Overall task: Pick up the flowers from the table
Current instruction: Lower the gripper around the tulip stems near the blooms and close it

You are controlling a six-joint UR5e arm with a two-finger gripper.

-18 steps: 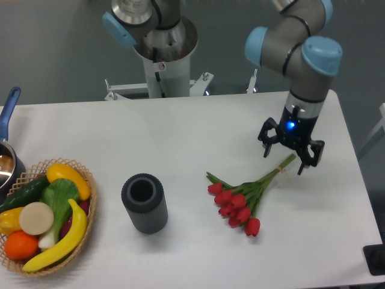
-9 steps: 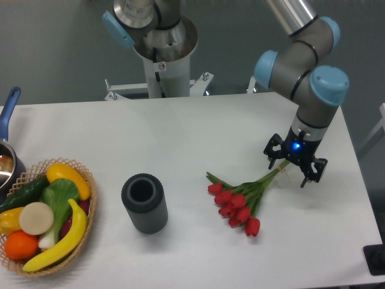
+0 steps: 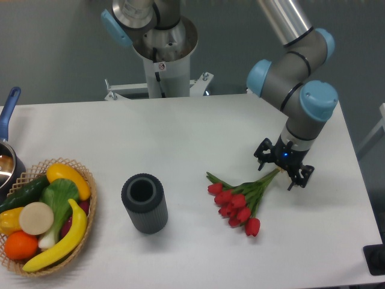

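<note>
Red tulips (image 3: 237, 201), light and easily crushed, lie on the table (image 3: 180, 132); the gripper (image 3: 279, 170) straddles their sturdier stem ends, jaws wide.

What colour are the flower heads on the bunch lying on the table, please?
Red, on green stems; the flowers show clearly in the fixed camera view.

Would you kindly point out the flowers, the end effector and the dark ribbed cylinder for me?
flowers (image 3: 236, 205): fixed camera view, on the cluster of red buds.
end effector (image 3: 276, 173): fixed camera view, midway between its fingertips, over the stems.
dark ribbed cylinder (image 3: 146, 212): fixed camera view, on its ribbed side wall.
</note>
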